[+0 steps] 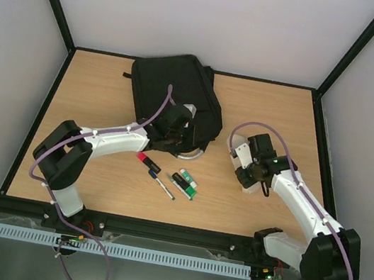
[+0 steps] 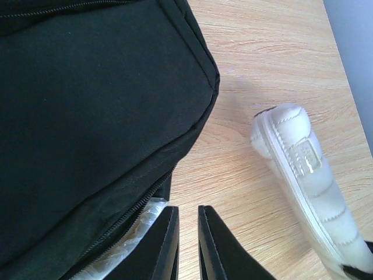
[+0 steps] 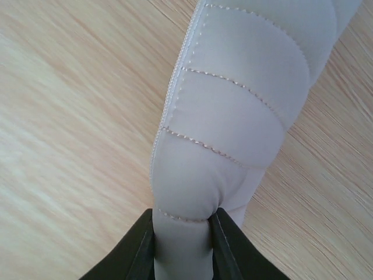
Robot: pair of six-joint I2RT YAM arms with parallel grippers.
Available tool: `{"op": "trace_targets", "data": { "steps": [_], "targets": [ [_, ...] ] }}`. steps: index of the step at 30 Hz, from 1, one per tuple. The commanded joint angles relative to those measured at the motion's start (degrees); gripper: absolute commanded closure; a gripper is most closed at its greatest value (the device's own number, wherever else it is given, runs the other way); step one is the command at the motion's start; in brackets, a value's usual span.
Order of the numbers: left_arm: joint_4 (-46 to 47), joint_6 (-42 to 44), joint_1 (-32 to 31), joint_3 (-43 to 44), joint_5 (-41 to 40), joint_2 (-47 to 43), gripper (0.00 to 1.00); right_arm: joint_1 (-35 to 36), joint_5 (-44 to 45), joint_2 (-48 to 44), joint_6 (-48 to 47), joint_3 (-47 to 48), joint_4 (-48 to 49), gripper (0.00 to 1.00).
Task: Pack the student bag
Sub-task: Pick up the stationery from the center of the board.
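The black student bag lies flat at the back middle of the table, and its zipped edge fills the left of the left wrist view. My left gripper hovers at the bag's near edge. Its jaws stand a narrow gap apart, with only bare wood between them. A white quilted pencil case lies on the table to the right of the bag. My right gripper is shut on one end of the case, pinching the fabric inward; in the top view this gripper covers most of it.
Crinkled clear plastic shows in the bag's open zip by my left fingers. The plastic sticks out at the bag's near edge. A red-capped marker, a pen and two green markers lie in front.
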Motion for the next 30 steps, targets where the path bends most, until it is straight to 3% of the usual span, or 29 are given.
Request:
{"op": "trace_targets", "data": {
  "steps": [1, 8, 18, 25, 30],
  "targets": [
    [-1.43, 3.87, 0.58, -1.9, -0.68, -2.49, 0.87, -0.83, -18.29, -1.95, -3.82, 3.87, -6.54, 0.78],
    [-0.9, 5.11, 0.68, -4.34, 0.51, -3.53, 0.87, -3.35, -28.08, 1.2, -6.05, 5.27, -7.73, 0.79],
    [4.18, 6.48, -0.67, -8.27, 7.2, -1.57, 0.87, -15.27, -36.69, 15.26, -11.7, 6.93, -7.47, 0.75],
    [4.31, 7.59, -3.4, -4.13, 7.68, 4.17, 0.88, -19.54, -33.95, 20.07, -9.96, 8.42, -6.1, 0.38],
    [6.16, 7.36, -4.91, -0.47, 9.72, 9.35, 0.88, -19.54, -32.62, 17.64, -8.47, 8.36, -5.99, 0.32]
  ]
}}
